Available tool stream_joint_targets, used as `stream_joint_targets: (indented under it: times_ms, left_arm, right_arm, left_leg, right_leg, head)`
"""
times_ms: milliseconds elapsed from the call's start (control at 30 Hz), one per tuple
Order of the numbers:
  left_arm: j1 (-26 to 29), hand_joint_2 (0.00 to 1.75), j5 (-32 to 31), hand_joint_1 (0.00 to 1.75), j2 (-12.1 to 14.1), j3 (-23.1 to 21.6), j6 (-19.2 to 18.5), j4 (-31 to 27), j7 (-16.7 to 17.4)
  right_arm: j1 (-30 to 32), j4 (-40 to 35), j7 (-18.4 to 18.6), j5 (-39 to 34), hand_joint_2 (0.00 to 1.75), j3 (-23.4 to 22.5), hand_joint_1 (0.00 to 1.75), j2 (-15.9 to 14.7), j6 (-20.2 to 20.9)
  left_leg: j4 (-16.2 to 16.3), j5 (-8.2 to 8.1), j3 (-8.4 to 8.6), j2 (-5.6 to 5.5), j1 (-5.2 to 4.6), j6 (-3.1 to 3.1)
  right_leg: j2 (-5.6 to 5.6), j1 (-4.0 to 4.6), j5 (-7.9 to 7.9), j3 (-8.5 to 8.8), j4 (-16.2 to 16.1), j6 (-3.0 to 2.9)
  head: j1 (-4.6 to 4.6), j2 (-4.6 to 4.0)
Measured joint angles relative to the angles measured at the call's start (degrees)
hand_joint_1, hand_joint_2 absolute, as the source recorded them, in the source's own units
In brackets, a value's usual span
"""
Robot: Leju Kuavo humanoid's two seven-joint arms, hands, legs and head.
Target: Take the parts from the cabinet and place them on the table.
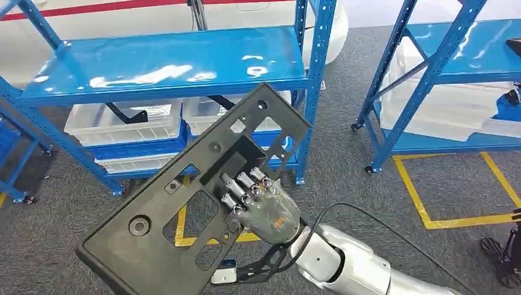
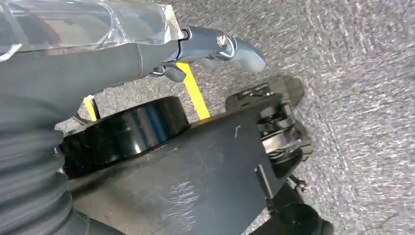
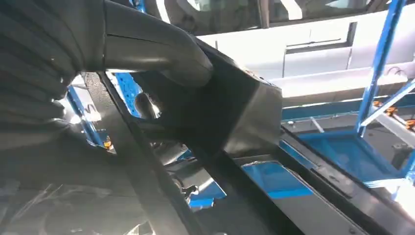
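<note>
**Right hand carries the black panel away from the shelving**

At the upper left of the head view stands a blue metal shelf rack (image 1: 166,61), its glossy top shelf catching light, with translucent white bins (image 1: 126,123) on the level below. Low and left of centre, the task's part, a flat black plastic panel (image 1: 184,203), runs diagonally from the lower left corner up toward the middle. It is matte, rectangular, pierced by square and round cut-outs, with a raised boxy block near its middle. The right hand (image 1: 261,206) enters from the lower right, its metallic fingers (image 1: 242,184) curled over that block, probably because the block gives the firmest purchase on such a broad, thin piece. In the right wrist view the thick grey thumb (image 3: 161,54) presses the panel's far side. The tilt likely keeps the panel clear of the rack. The left hand (image 2: 215,46) hangs over speckled grey carpet (image 2: 362,98); whether its fingers are spread or curled I cannot tell. A second blue rack (image 1: 442,74) stands at the right.
</note>
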Motion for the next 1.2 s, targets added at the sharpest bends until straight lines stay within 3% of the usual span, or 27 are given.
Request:
stream_joint_targets:
  times_ms: [67,133,167,200,233,267,300,333,367,433,500,533,567,633,667,700,767,800,833,867,900,1000,1033,1067,1100,1167,1200]
  left_arm:
    - [-0.06,1.75,0.00,0.00,-0.02,0.00,0.02,0.00,0.02]
    - [-0.07,1.75,0.00,0.00,0.00,0.00,0.02,0.00,0.02]
    - [-0.04,1.75,0.00,0.00,0.00,0.00,0.00,0.00,0.04]
    - [-0.02,1.75,0.00,0.00,0.00,0.00,0.00,0.00,0.04]
    - [-0.04,1.75,0.00,0.00,0.00,0.00,0.00,0.00,0.07]
    - [-0.11,1.75,-0.02,0.00,0.00,0.00,0.00,0.00,0.07]
    - [-0.25,1.75,-0.02,0.00,0.00,0.00,0.02,0.00,0.07]
    - [-0.44,1.75,-0.04,0.00,0.00,0.00,0.13,0.00,0.07]
    - [-0.64,1.75,-0.15,0.00,0.09,0.00,0.20,0.00,0.05]
    - [-0.73,1.75,-0.22,0.00,0.07,0.00,0.31,0.00,0.02]
    - [-0.33,1.75,-0.24,0.00,0.07,0.00,0.33,0.00,0.04]
    - [-0.32,1.75,-0.24,0.00,0.07,0.00,0.41,0.00,0.07]
    - [-0.32,1.75,-0.22,0.00,0.07,0.00,0.39,0.00,0.07]
    - [-0.30,1.75,-0.22,0.00,-0.04,0.00,0.39,0.00,0.09]
    - [-0.27,1.75,-0.20,0.00,-0.07,0.00,0.39,0.00,0.11]
    - [-0.21,1.75,-0.17,0.00,-0.07,0.00,0.39,0.00,0.13]
    - [-0.09,1.75,-0.20,0.00,-0.07,0.00,0.31,0.00,0.48]
    - [-0.11,1.75,-0.26,0.00,-0.07,0.00,0.28,0.00,0.68]
    - [-0.19,1.75,-0.41,0.00,-0.07,0.00,0.22,0.00,0.72]
    - [-0.40,1.75,-0.59,0.00,0.00,0.00,0.17,0.00,0.74]
    - [-0.57,1.75,-0.81,0.00,0.00,0.00,0.13,0.00,0.85]
    - [-0.17,1.75,-1.16,0.00,0.04,0.00,-0.09,0.00,0.85]
    - [-0.04,1.75,-1.22,0.00,0.17,0.00,-0.11,0.00,0.87]
    - [-0.08,1.75,-1.22,0.00,0.13,0.00,-0.15,0.00,0.90]
    - [-0.24,1.75,-1.27,0.00,0.11,0.00,-0.20,0.00,0.90]
    - [-0.38,1.75,-1.27,0.00,0.11,0.00,-0.33,0.00,0.90]
    - [-0.30,1.75,-1.27,0.00,0.11,0.00,-0.37,0.00,0.90]
  right_arm:
    - [0.67,-0.02,-0.41,0.00,1.75,-0.59,1.75,0.26,-0.13]
    - [1.22,-0.09,-0.88,0.00,1.75,-1.14,1.75,0.48,-0.22]
    - [1.62,-0.09,-1.12,0.00,1.75,-1.44,1.75,0.50,-0.22]
    - [2.04,-0.09,-1.27,0.00,1.75,-1.58,1.75,0.50,-0.22]
    - [2.37,-0.09,-1.36,0.00,1.75,-1.71,1.75,0.52,-0.22]
    - [2.65,-0.09,-1.38,-0.02,1.75,-1.97,1.75,0.66,-0.20]
    - [2.84,-0.11,-1.38,-0.04,1.75,-2.38,1.75,0.81,-0.20]
    - [2.85,-0.13,-1.47,-0.04,1.75,-2.78,1.75,1.01,-0.20]
    - [2.96,-0.15,-1.62,-0.06,1.75,-3.23,1.75,1.05,-0.20]
    - [3.19,-0.15,-1.93,-0.09,1.75,-3.45,1.75,1.09,-0.20]
    - [3.78,-0.13,-2.30,-0.17,1.75,-3.56,1.75,1.12,-0.18]
    - [4.01,-0.13,-2.25,-0.20,1.75,-3.76,1.75,1.07,-0.11]
    - [4.07,-0.13,-2.21,-0.17,1.75,-4.02,1.75,1.09,-0.09]
    - [4.21,-0.13,-1.95,-0.13,1.75,-4.20,1.75,1.09,-0.09]
    - [4.35,-0.11,-1.79,-0.07,1.75,-4.29,1.75,1.07,-0.09]
    - [4.65,-0.09,-1.60,-0.04,1.75,-4.35,1.75,1.07,-0.13]
    - [5.31,-0.04,-1.31,-0.04,1.75,-4.48,1.75,1.05,-0.26]
    - [5.37,-0.04,-1.25,-0.04,1.75,-4.55,1.75,1.05,-0.31]
    - [5.30,-0.04,-1.12,-0.04,1.75,-4.70,1.75,1.07,-0.37]
    - [5.04,-0.04,-0.81,-0.04,1.75,-4.85,1.75,1.00,-0.50]
    - [4.80,-0.07,-0.29,0.00,1.75,-4.96,1.75,1.07,-0.72]
    - [4.12,-0.07,0.96,-0.02,1.75,-5.01,1.75,0.92,-0.88]
    - [3.62,-0.07,1.29,-0.02,1.75,-5.01,1.75,0.90,-0.90]
    - [3.30,-0.07,1.61,-0.02,1.75,-5.03,1.75,0.92,-0.92]
    - [2.92,-0.09,1.94,-0.02,1.75,-5.05,1.75,0.94,-1.10]
    - [2.67,-0.09,2.05,0.00,1.75,-5.09,1.75,0.90,-1.40]
    - [2.70,-0.09,2.03,0.00,1.75,-5.07,1.75,0.87,-1.51]
  left_leg:
    - [5.97,-5.56,-2.44,-0.02,0.33,-0.89]
    - [16.23,-10.91,-5.95,0.00,0.52,-1.37]
    - [19.49,-12.15,-6.64,0.00,0.54,-1.43]
    - [19.49,-11.98,-5.91,-0.01,0.53,-1.33]
    - [16.82,-10.93,-3.77,-0.02,0.48,-1.07]
    - [11.87,-9.23,-0.57,-0.02,0.33,-0.58]
    - [4.95,-7.17,3.74,-0.06,0.09,0.21]
    - [-0.62,-6.20,7.41,-0.05,-0.38,1.13]
    - [-1.93,-6.26,7.57,0.35,-0.64,1.13]
    - [-1.66,-5.63,6.77,0.30,-1.03,1.18]
    - [-2.02,-4.48,6.21,0.31,-0.77,1.67]
    - [-2.42,-3.67,5.87,0.58,-0.34,1.72]
    - [-2.36,-3.21,5.51,0.32,-0.35,2.00]
    - [-2.31,-2.24,4.29,0.30,-0.30,2.17]
    - [-2.18,-1.90,3.69,0.16,-0.27,2.02]
    - [-2.07,-1.57,3.15,-0.08,-0.18,1.88]
    - [-1.58,-1.10,2.19,-0.81,0.19,1.42]
    - [-1.02,-1.02,1.74,-1.35,0.46,1.20]
    - [-0.32,-1.10,1.30,-1.75,0.66,0.92]
    - [0.23,-1.15,0.40,-2.10,0.35,0.41]
    - [1.35,-0.88,-0.41,-2.66,0.36,0.30]
    - [0.93,-0.18,-1.19,-3.56,0.52,-0.51]
    - [1.52,-0.81,-1.36,-2.61,0.65,-0.67]
    - [3.68,-2.43,-2.36,-1.52,0.51,-1.06]
    - [8.05,-4.80,-4.20,-1.08,0.62,-1.40]
    - [17.82,-8.88,-8.31,-0.87,0.71,-1.68]
    - [20.37,-9.46,-9.24,-0.84,0.65,-1.54]
  right_leg:
    - [-0.04,-0.03,0.81,-1.09,0.02,-1.10]
    - [-0.10,0.05,1.62,-2.22,0.06,-1.32]
    - [-0.13,0.12,2.05,-2.80,0.06,-1.33]
    - [-0.13,0.19,2.46,-3.30,0.06,-1.32]
    - [-0.11,0.31,2.89,-3.78,0.06,-1.31]
    - [-0.04,0.49,3.33,-4.25,0.06,-1.26]
    - [0.05,0.66,3.88,-4.72,0.04,-1.20]
    - [0.07,0.57,4.34,-4.96,0.04,-1.16]
    - [0.05,0.99,4.63,-5.32,0.03,-0.73]
    - [-0.11,0.60,5.30,-5.58,-0.09,-0.25]
    - [-0.15,0.63,6.19,-5.67,-0.55,0.47]
    - [-0.06,0.32,5.00,-6.28,0.52,0.75]
    - [0.02,0.48,2.17,-7.49,3.13,1.06]
    - [0.00,0.25,-4.41,-10.67,12.84,1.50]
    - [-0.01,0.24,-6.31,-11.78,17.02,1.60]
    - [-0.02,0.19,-6.83,-11.74,18.76,1.73]
    - [0.00,-0.05,-4.79,-7.40,14.16,1.91]
    - [0.27,-0.26,-2.66,-3.52,8.43,2.12]
    - [1.33,-0.69,-1.30,-0.25,3.40,2.49]
    - [3.17,-0.67,-2.73,0.61,1.66,2.65]
    - [2.81,-0.74,-2.36,-0.03,1.67,1.78]
    - [1.27,-0.44,-1.86,-0.60,2.02,0.84]
    - [0.88,-0.58,-1.65,-0.72,1.91,0.46]
    - [0.45,-0.53,-1.47,-0.87,1.91,0.10]
    - [-0.13,-0.41,-1.39,-1.04,1.91,-0.03]
    - [-1.26,-0.03,-1.30,-1.25,1.91,-0.16]
    - [-1.81,0.18,-1.27,-1.31,1.91,-0.21]
  head:
    - [0.00,0.00]
    - [0.00,0.00]
    - [0.00,0.00]
    - [0.00,0.00]
    - [0.00,0.00]
    - [0.00,0.00]
    - [0.00,0.00]
    - [0.00,0.00]
    - [0.00,0.00]
    - [0.00,0.00]
    - [-0.02,0.00]
    - [0.02,0.00]
    - [0.02,0.00]
    - [0.02,0.00]
    - [0.02,0.00]
    - [0.02,0.00]
    - [0.02,0.00]
    - [0.02,0.00]
    - [0.02,0.00]
    - [0.04,0.00]
    - [0.00,0.00]
    - [-0.02,0.00]
    - [0.00,0.00]
    - [-0.05,0.00]
    - [-0.02,0.00]
    - [-0.02,0.00]
    - [-0.02,0.00]
